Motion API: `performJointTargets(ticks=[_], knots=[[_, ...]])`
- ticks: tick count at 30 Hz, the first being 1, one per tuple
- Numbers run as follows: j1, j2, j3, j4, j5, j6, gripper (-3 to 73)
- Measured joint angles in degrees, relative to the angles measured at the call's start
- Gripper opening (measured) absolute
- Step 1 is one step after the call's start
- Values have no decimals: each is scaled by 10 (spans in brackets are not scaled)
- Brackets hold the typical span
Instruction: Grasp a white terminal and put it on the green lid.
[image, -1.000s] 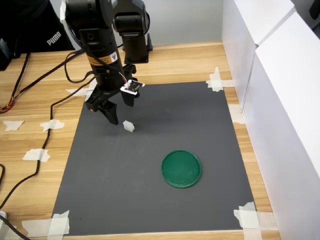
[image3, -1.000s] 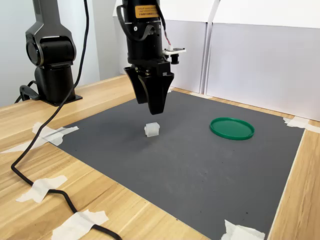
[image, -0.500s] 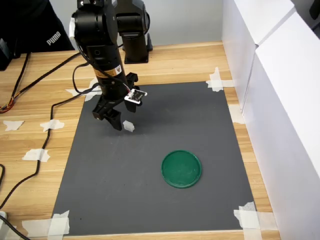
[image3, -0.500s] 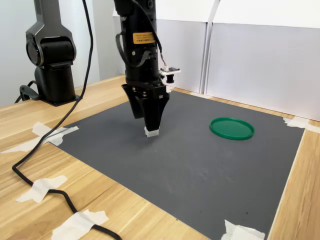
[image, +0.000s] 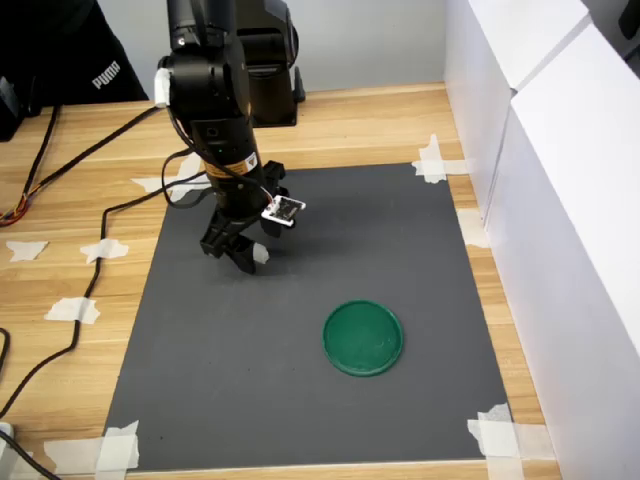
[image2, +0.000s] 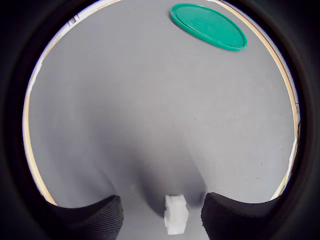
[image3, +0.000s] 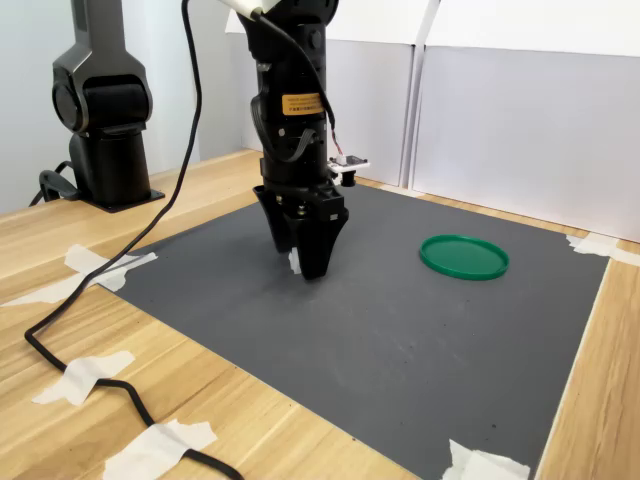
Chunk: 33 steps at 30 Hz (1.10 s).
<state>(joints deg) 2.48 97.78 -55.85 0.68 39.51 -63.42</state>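
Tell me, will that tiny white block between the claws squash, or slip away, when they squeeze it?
The white terminal looks like stiff, blocky plastic, so it probably won't squash. It is tiny beside the green lid, so likely very light. The gripper stands open around it; on the smooth mat, an uneven squeeze might nudge or turn it.

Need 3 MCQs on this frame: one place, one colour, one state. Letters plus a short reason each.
1. Where is the white terminal?
A. On the lid
B. Between the gripper fingers
C. Off the mat

2. What colour is the lid?
A. Green
B. Red
C. White

3. How are the jaws?
A. Shut empty
B. Open around the terminal
C. Hidden in every view

Key: B, the wrist view shows it between the fingers; A, green in both exterior views; B, gaps show on both sides of the terminal.
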Motion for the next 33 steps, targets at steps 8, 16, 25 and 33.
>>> performJointTargets(ticks=[8, 16, 25, 33], knots=[[10, 0, 0, -41, 0, 66, 445], [10, 0, 0, -50, 1, 86, 349], [10, 0, 0, -57, -1, 134, 258], [10, 0, -1, -59, -1, 167, 87]])
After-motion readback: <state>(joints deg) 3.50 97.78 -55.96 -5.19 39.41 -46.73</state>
